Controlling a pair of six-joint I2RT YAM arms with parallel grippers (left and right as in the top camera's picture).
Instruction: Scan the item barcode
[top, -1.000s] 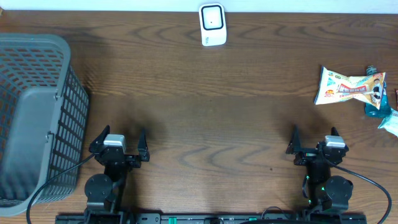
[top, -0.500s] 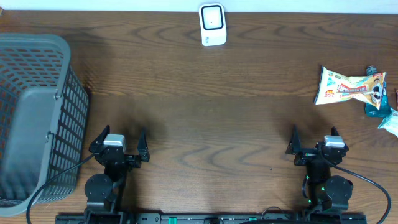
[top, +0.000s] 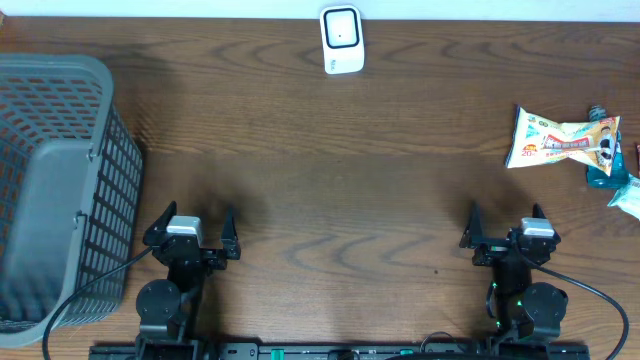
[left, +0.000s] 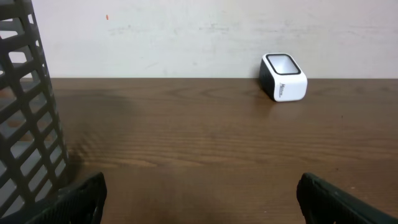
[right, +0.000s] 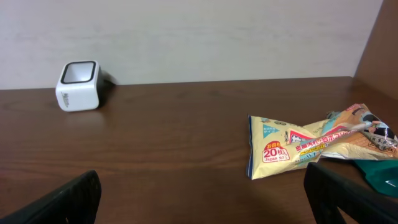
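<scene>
A white barcode scanner (top: 342, 40) stands at the far middle edge of the table, also in the left wrist view (left: 283, 77) and the right wrist view (right: 78, 85). A cream snack packet (top: 560, 138) lies at the far right, seen closer as the packet (right: 311, 144) in the right wrist view. My left gripper (top: 192, 232) rests near the front left, open and empty (left: 199, 199). My right gripper (top: 505, 228) rests near the front right, open and empty (right: 202, 199), well short of the packet.
A grey mesh basket (top: 55, 190) fills the left side, its wall (left: 28, 124) close beside my left gripper. A teal bottle (top: 605, 170) and another pale wrapper (top: 628, 198) lie by the right edge. A light wall backs the table.
</scene>
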